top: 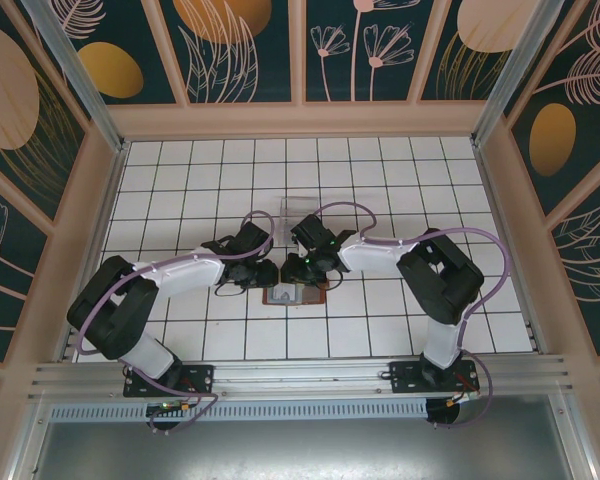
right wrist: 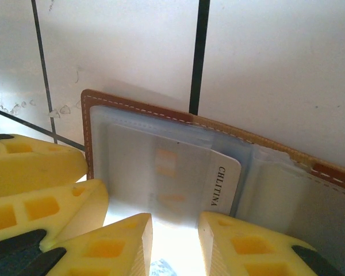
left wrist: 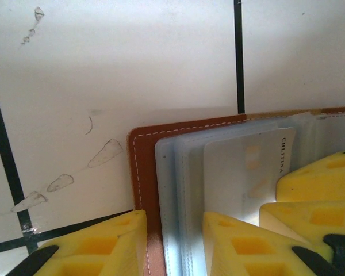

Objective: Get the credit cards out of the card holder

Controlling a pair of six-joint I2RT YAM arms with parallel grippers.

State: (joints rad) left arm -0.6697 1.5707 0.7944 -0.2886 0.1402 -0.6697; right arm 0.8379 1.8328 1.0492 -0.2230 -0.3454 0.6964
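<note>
One pale credit card [right wrist: 178,172], printed CHLITINA at its exposed end, sits in a clear sleeve of the brown card holder [right wrist: 89,115], which lies open on the tiled desk [top: 380,180] between the arms. Thin, stiff and slick, it likely slides out best by that lettered end, though the soft sleeve may drag. Left fingers [left wrist: 230,241] and right fingers [right wrist: 126,241] stand partly open over the holder, clamping nothing visible.
</note>
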